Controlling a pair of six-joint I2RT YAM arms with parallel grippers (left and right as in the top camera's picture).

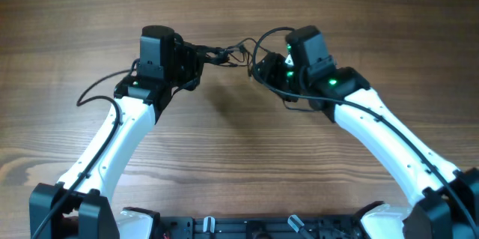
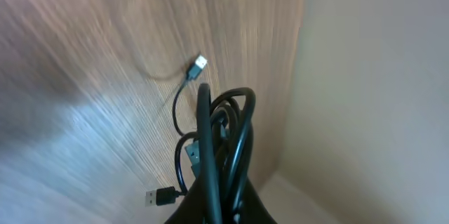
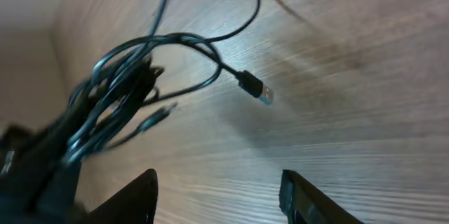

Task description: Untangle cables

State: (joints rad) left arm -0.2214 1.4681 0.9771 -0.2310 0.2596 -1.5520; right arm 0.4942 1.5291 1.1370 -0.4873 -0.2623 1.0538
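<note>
The cables (image 1: 238, 47) are thin black cords bunched between my two grippers above the wooden table. My left gripper (image 1: 208, 54) is shut on the bundle; in the left wrist view the looped cables (image 2: 223, 140) rise out of its closed fingers (image 2: 203, 206), with one USB plug (image 2: 200, 62) hanging above the wood and another plug (image 2: 160, 197) near the fingers. My right gripper (image 3: 221, 196) is open and holds nothing. The bundle (image 3: 119, 83) hangs to its upper left, and a loose plug (image 3: 257, 88) dangles ahead of it.
The wooden table (image 1: 239, 164) spreads on all sides. Thicker black wires (image 1: 93, 91) run from the left arm over the table. The arm bases (image 1: 239, 228) stand at the near edge. A pale wall (image 2: 379, 97) fills the right of the left wrist view.
</note>
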